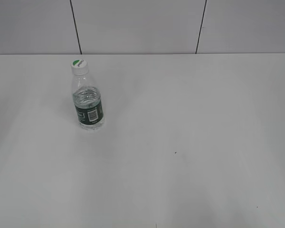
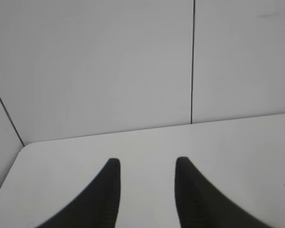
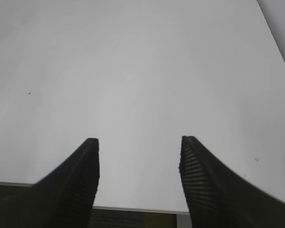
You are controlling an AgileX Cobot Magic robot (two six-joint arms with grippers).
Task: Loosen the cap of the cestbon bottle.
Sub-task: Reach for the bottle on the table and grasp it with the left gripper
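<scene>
The cestbon bottle [image 1: 88, 100] stands upright on the white table, left of centre in the exterior view. It is clear plastic with a dark green label and a white barcode. The white cap [image 1: 79, 64] with a green patch sits on its neck. No gripper shows in the exterior view. My left gripper [image 2: 147, 164] is open and empty, pointing toward the table's far left corner. My right gripper [image 3: 140, 141] is open and empty above the table's near edge. The bottle's cap just shows at the bottom right of the left wrist view.
The white table [image 1: 190, 142] meets a grey panelled wall [image 1: 142, 23] at the back. The table's near edge [image 3: 133, 209] and right edge show in the right wrist view. A small dark speck [image 1: 175, 153] lies on the table.
</scene>
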